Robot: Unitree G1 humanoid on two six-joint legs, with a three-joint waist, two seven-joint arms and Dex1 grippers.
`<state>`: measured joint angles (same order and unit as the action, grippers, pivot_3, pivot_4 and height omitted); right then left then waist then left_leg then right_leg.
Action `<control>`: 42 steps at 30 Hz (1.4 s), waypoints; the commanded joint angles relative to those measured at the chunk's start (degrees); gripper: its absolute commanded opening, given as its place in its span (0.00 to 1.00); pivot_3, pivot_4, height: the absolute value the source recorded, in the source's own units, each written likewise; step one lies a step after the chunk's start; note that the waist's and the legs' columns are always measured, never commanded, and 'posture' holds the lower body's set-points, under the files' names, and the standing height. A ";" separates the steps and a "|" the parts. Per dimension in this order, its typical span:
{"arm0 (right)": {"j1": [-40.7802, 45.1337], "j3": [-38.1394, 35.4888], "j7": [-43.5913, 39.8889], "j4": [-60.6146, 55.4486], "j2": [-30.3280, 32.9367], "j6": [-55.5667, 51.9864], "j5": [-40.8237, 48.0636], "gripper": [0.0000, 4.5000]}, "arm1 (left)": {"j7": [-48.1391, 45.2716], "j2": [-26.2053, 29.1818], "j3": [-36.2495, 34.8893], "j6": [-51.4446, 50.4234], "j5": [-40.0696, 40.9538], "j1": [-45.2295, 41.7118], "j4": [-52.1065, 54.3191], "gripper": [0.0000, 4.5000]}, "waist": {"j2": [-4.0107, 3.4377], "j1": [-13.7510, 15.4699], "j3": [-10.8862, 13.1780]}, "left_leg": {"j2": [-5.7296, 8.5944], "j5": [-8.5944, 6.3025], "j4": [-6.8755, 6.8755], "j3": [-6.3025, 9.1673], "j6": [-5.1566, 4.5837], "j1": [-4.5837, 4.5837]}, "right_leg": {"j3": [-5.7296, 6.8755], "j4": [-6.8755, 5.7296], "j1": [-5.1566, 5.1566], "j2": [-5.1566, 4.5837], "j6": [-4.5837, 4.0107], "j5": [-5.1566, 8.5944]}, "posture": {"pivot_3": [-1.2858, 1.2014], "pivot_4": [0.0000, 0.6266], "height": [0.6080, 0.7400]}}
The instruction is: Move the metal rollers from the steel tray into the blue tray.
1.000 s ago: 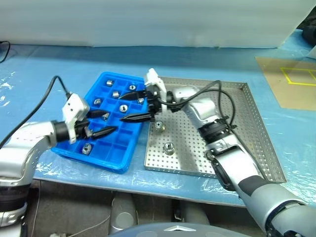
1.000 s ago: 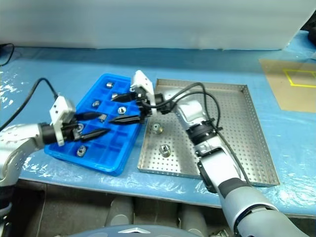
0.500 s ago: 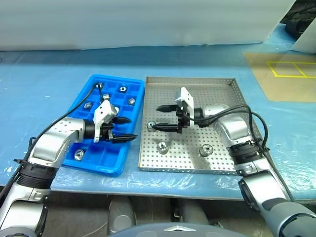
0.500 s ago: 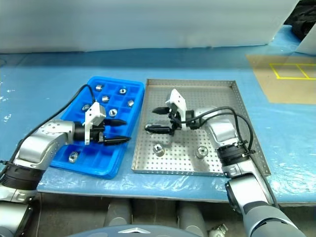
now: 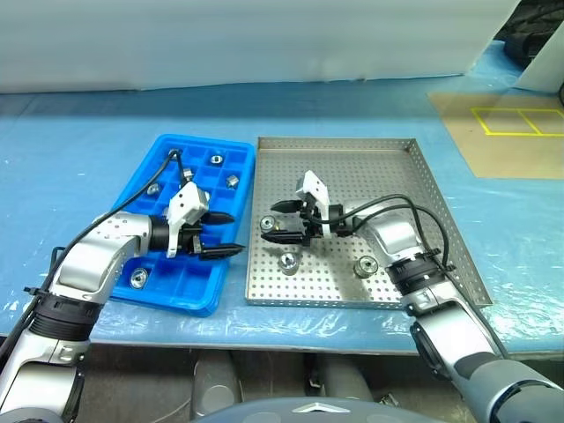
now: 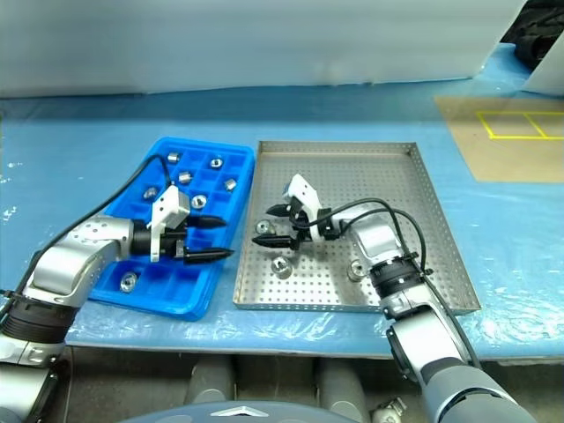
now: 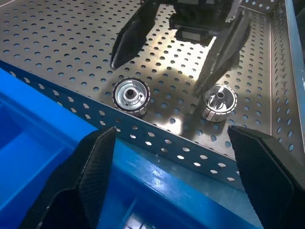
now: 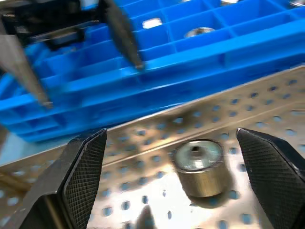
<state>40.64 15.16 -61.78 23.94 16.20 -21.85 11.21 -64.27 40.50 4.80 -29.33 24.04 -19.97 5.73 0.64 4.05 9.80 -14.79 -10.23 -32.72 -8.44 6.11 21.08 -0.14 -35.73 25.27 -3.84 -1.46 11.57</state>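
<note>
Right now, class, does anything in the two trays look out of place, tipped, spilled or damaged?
Nothing stands out. Three metal rollers sit upright on the steel tray, not yet moved. The others rest inside compartments of the blue tray. Both trays lie flat, side by side. The right tool is open over the steel tray.

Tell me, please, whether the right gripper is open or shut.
Open: the right gripper has its two black fingers spread wide, straddling a metal roller on the steel tray.
</note>
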 commanded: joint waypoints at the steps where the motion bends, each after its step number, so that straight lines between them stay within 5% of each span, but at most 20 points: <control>1: 1.55 -0.55 0.39 3.08 -0.71 4.40 -1.22 1.00 | 0.56 0.65 -1.75 0.21 0.64 0.60 2.25 0.89 | 0.00 0.05 0.00 | 0.00 0.00 0.01 0.00 0.00 0.00 | 0.00 0.01 0.00 0.00 0.00 0.00 | 0.54 0.24 1.00; 22: 1.44 -0.68 4.45 11.58 -5.08 10.80 -5.09 1.00 | -0.11 1.79 -1.21 1.18 -0.63 0.12 1.35 0.89 | -0.01 0.01 0.00 | 0.01 0.00 0.01 0.00 -0.03 0.01 | 0.00 0.03 -0.02 -0.02 0.00 0.00 | 0.53 0.24 1.00; 34: 1.22 -1.83 2.40 9.10 -5.79 9.04 -3.25 0.36 | -0.44 2.16 -1.91 0.74 -0.21 -1.08 1.64 0.90 | -0.01 0.01 0.00 | 0.00 0.00 0.02 0.00 -0.03 0.01 | 0.00 0.03 -0.01 -0.02 -0.01 0.00 | 0.53 0.24 1.00; 42: 3.39 -2.12 -0.52 3.08 -5.01 6.83 -1.92 0.36 | -0.96 5.14 -5.61 -1.04 1.88 -0.62 3.15 0.90 | -0.02 0.00 0.01 | 0.00 0.00 0.05 0.00 -0.03 0.02 | 0.00 0.06 0.00 -0.01 0.00 0.01 | 0.54 0.24 1.00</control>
<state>41.87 14.17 -61.09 31.17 11.25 -14.69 7.12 -64.74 44.44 1.71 -29.78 24.20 -20.40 6.71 0.62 4.05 9.81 -14.79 -10.23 -32.67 -8.44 6.08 21.11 -0.13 -35.67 25.27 -3.85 -1.47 11.58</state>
